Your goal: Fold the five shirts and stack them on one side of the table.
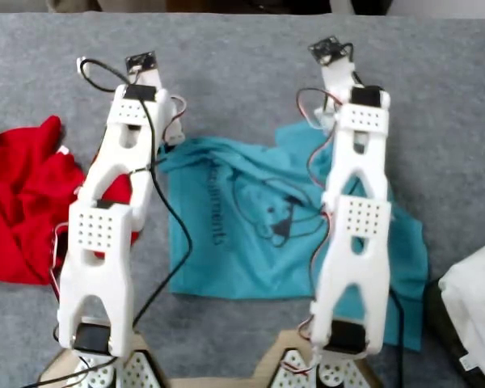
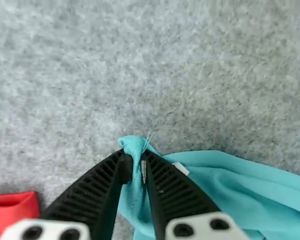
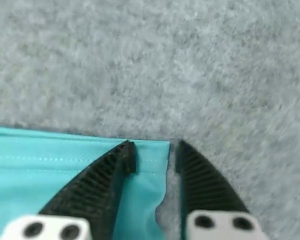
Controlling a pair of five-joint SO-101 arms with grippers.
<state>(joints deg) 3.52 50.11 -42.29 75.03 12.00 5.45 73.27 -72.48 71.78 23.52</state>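
Pinching a bunched corner of the teal shirt (image 2: 230,185), the left jaws are clenched on the cloth, and a tuft of it pokes out past their tips. In the high view that corner sits at the shirt's far left, just beside the left arm (image 1: 105,218).

The right jaws are released. They stand apart over another corner of the teal shirt (image 3: 50,165): one tip rests above the hem, the other just off the cloth over the bare grey worktop (image 3: 190,60). Whether either tip touches the cloth I cannot tell.

From above, the teal shirt (image 1: 226,242) lies spread mostly flat in the middle of the worktop (image 1: 242,73), dark print up, with some folds along its far edge. The right arm (image 1: 356,218) stretches across its right part.

A red shirt (image 1: 20,194) lies crumpled on the left side, partly under the left arm and just beside the teal one; a bit of it (image 2: 10,205) shows next to the left jaws. A white shirt (image 1: 473,299) lies bunched at the right edge.
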